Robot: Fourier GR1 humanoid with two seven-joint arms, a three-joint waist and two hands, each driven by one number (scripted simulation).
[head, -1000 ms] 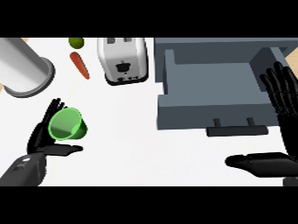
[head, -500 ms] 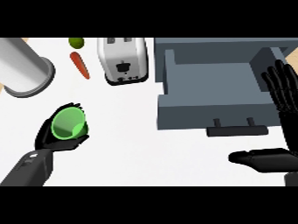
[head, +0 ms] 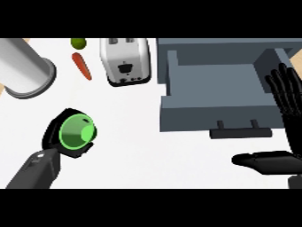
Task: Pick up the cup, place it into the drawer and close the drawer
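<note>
On the white desk (head: 146,155) at lower left, the left hand (head: 60,133) has tightened its fingers round the green cup (head: 78,132) and tipped its mouth more squarely upward than a second ago, so the grasp looks secured. What remains, I judge, is carrying it right to the open drawer (head: 222,80); the right hand (head: 297,115) rests beside the drawer, fingers straight.

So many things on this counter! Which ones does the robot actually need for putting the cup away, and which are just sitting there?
Needed for the job:
green cup, held in the left hand
open grey drawer
right hand, open beside the drawer

Just lying about:
white toaster
carrot
small green fruit
large metal cylinder
</note>
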